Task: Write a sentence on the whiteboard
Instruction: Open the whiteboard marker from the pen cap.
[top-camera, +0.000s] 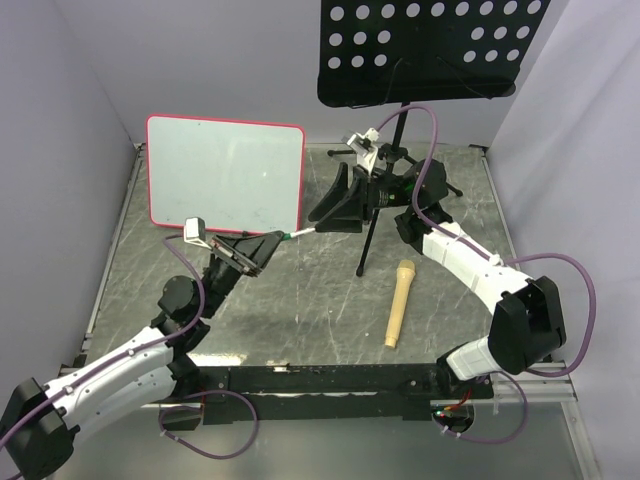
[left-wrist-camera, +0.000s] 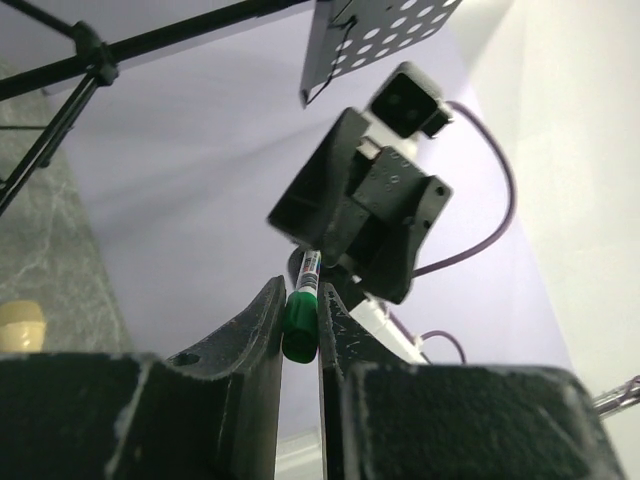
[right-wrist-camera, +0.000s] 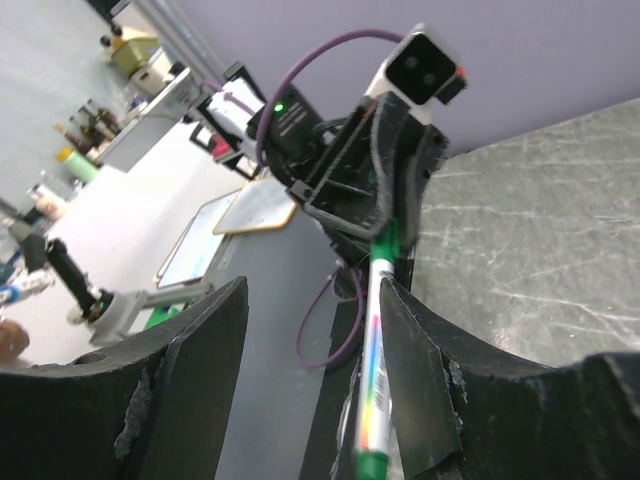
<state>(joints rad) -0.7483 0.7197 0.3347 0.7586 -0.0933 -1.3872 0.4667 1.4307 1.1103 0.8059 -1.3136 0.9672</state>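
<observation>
Left gripper (left-wrist-camera: 300, 297) is pinching the green marker (left-wrist-camera: 299, 322) tight. Right gripper (right-wrist-camera: 312, 295) is gaping wide, the marker's other end resting against one finger. Whiteboard (top-camera: 225, 170) is sitting upper left in the top view.

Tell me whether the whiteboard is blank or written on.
Blank. The whiteboard shows a bare white face inside its pink frame from above; no strokes are visible.

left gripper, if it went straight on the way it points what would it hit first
Likely the right gripper, straight ahead at the far end of the marker the left gripper holds; depth is unclear.
</observation>
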